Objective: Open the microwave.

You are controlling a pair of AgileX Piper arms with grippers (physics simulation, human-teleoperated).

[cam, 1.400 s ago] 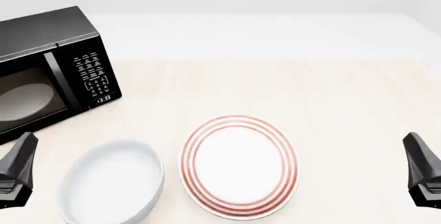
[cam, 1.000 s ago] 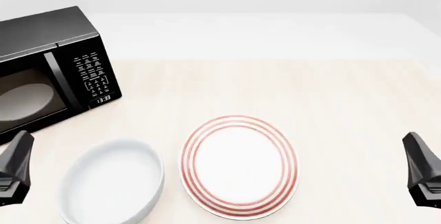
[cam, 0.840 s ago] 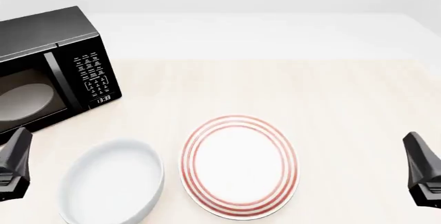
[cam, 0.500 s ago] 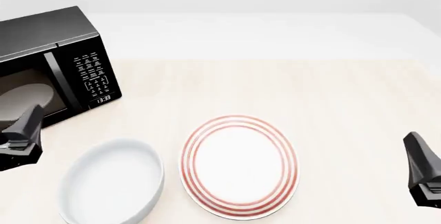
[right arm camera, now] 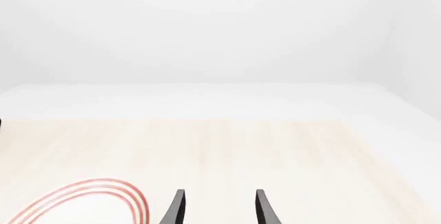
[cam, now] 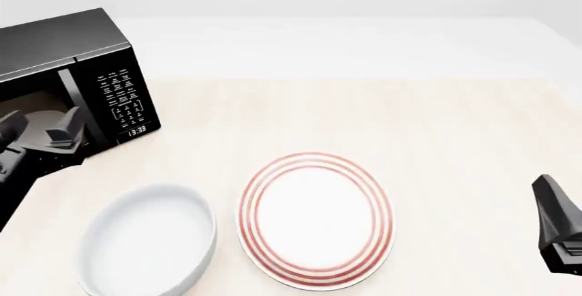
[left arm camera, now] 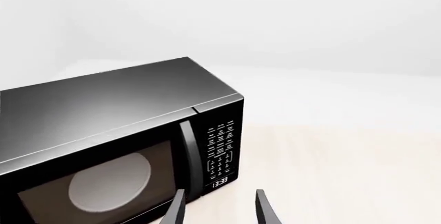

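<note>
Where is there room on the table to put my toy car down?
Bare wood runs right of the red-ringed plate to the table edge, and behind it beside the microwave. The left is crowded: microwave, left gripper and white bowl.

I see the microwave [cam: 86, 71] in glossy black, with white keypad lettering, a white clock readout and a pale grey turntable behind its dark window. At 6 o'clock on the pale wood-grain table [cam: 437, 139] is a white plate [cam: 317, 219] with concentric red rings; at 8 o'clock, a plain white bowl [cam: 146, 241]. Both grippers, left [cam: 65, 130] and right [cam: 557, 231], are matte black.
</note>
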